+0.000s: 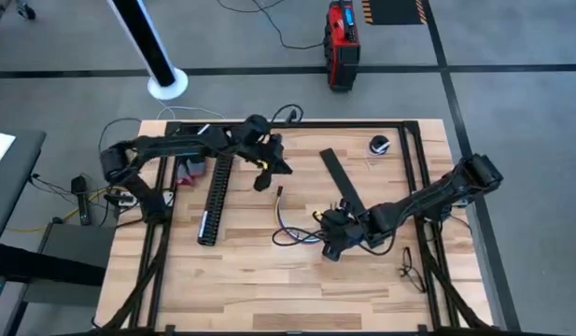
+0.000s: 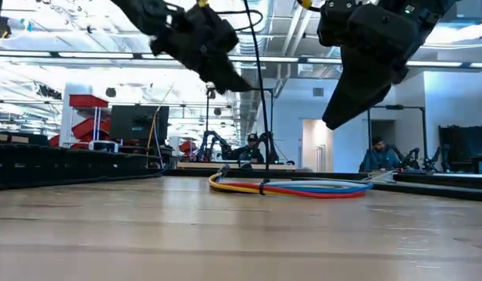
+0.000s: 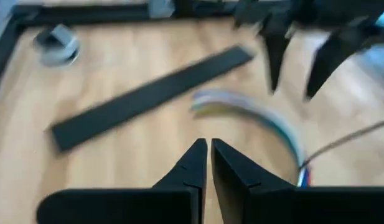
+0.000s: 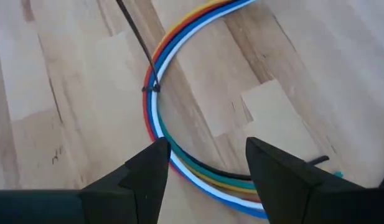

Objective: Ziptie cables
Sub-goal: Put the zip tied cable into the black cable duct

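Right now the right hand [image 1: 332,245] hangs low over the middle of the pale wooden table [image 1: 269,289], its two dark fingers [image 4: 151,171] spread well apart with nothing between them. Directly under it, seen from its own wrist, lies the curved bundle of thin coloured cables [image 4: 155,106], red, white, blue, yellow and green strands running side by side in an arc on the wood. A thin black zip tie [image 4: 151,87] is cinched around the bundle partway along the curve, and its long black tail [image 4: 134,34] runs away from the band. From table height the tail [image 2: 258,101] rises above the cables [image 2: 303,188], which lie flat on the table.

Further back, the left hand [image 1: 266,175] is held above the table near the far middle, its fingers [image 3: 195,167] pressed almost together, only a narrow slit showing between them, and empty. Looking past them, the cables [image 3: 254,115] lie ahead on the wood, with a flat black rigid strip [image 3: 151,96] lying slantwise beyond them.

From above, that strip [image 1: 342,194] sits just behind the right hand, and a long black comb-slotted plastic channel [image 1: 214,201] lies on the left half of the table, below the left arm. A small round grey and black object [image 1: 380,144] rests near the far right corner.
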`<act>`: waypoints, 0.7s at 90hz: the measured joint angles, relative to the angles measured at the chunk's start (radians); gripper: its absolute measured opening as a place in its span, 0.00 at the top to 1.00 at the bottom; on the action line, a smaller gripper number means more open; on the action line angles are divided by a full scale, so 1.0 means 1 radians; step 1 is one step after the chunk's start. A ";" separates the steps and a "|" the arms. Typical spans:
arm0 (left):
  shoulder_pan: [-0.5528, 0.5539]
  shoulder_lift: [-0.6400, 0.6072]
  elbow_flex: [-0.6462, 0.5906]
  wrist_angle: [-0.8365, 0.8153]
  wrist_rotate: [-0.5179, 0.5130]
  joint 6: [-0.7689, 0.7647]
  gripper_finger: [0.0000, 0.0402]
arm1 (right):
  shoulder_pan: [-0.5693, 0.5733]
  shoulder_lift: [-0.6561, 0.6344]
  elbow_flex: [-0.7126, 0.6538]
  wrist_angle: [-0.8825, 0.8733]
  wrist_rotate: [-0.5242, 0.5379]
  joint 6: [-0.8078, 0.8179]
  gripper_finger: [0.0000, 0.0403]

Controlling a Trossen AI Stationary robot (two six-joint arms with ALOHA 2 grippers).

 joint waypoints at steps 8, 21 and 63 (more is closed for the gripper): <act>-0.024 -0.039 0.000 -0.152 -0.138 -0.021 0.96 | 0.000 0.000 0.000 -0.002 0.000 -0.003 0.48; -0.059 -0.075 0.000 -0.386 -0.342 -0.103 0.96 | 0.000 0.000 0.000 -0.003 0.007 -0.029 0.48; -0.188 -0.087 0.000 -0.819 -0.625 -0.063 0.95 | -0.021 0.000 0.000 -0.008 0.007 -0.196 0.48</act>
